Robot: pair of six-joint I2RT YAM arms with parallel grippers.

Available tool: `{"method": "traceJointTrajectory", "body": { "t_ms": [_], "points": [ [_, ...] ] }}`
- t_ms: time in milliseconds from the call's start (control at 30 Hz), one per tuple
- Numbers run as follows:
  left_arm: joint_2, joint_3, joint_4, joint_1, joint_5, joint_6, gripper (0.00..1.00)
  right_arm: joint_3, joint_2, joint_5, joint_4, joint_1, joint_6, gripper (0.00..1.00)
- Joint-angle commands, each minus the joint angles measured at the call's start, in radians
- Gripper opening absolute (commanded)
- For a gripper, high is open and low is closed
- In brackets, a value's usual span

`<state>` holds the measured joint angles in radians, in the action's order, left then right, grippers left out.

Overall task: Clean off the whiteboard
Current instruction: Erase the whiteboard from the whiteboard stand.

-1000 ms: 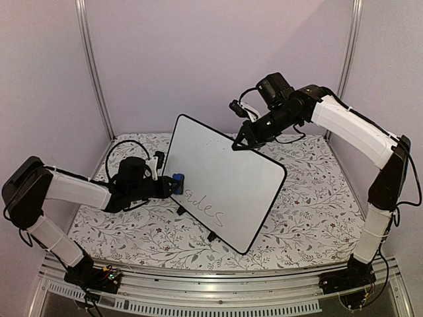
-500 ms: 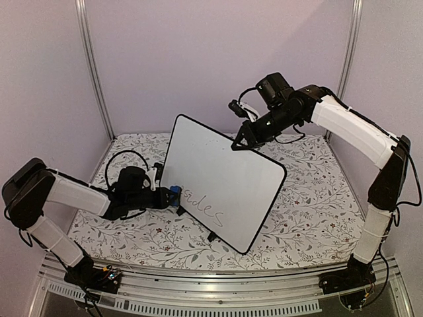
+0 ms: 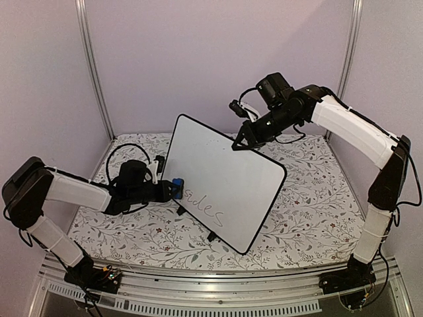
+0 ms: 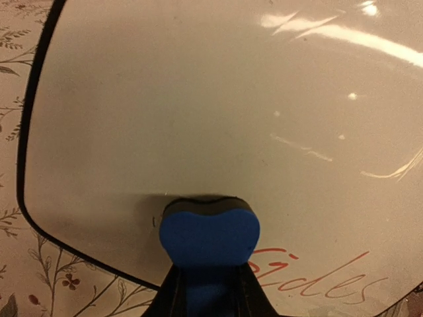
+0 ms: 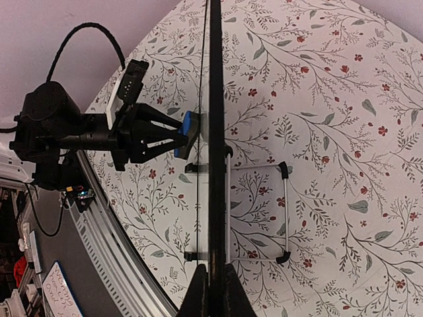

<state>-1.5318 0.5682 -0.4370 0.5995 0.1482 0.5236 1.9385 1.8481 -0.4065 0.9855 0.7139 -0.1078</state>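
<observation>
Floral-patterned cloth (image 3: 317, 205) is spread beneath everything, and on it the large white rectangular whiteboard with a thin black rim (image 3: 228, 175) is stood tilted on its small black wire stand (image 5: 285, 214), near the middle of the workspace. Its upper edge is pinched by the right gripper (image 3: 239, 143), clamped tight on the rim, so the board is steadied. A small blue foam eraser block (image 4: 209, 234) is clenched in the left gripper (image 3: 170, 189) and is pressed against the board's lower left face, just beside the faint handwritten word (image 4: 317, 282), which has not been wiped. Trouble could be expected if too much force is applied: the board could be pushed back on its stand or levered out of the right gripper's narrow hold. The eraser could also be carried off the nearby rim, and the writing would be missed.
</observation>
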Motion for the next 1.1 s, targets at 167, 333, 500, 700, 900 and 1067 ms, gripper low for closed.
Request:
{"method": "traceJointTrajectory", "body": {
  "t_ms": [167, 333, 500, 700, 900, 1067],
  "points": [
    [0.008, -0.080, -0.055, 0.032, -0.004, 0.008, 0.00, -0.021, 0.034, -0.031, 0.079, 0.039, 0.086, 0.00],
    [0.018, -0.100, -0.058, 0.037, -0.007, 0.010, 0.00, -0.020, 0.035, -0.031, 0.080, 0.039, 0.085, 0.00],
    [0.018, -0.110, -0.062, 0.037, -0.008, 0.012, 0.00, -0.023, 0.033, -0.031, 0.081, 0.039, 0.085, 0.00],
    [0.015, -0.103, -0.059, 0.038, -0.006, 0.015, 0.00, -0.026, 0.035, -0.034, 0.079, 0.039, 0.085, 0.00],
    [0.037, -0.052, -0.016, 0.036, -0.027, -0.014, 0.00, -0.028, 0.030, -0.035, 0.076, 0.039, 0.086, 0.00],
    [0.051, 0.023, 0.017, 0.034, -0.039, -0.048, 0.00, -0.033, 0.028, -0.037, 0.076, 0.038, 0.086, 0.00]
  ]
}}
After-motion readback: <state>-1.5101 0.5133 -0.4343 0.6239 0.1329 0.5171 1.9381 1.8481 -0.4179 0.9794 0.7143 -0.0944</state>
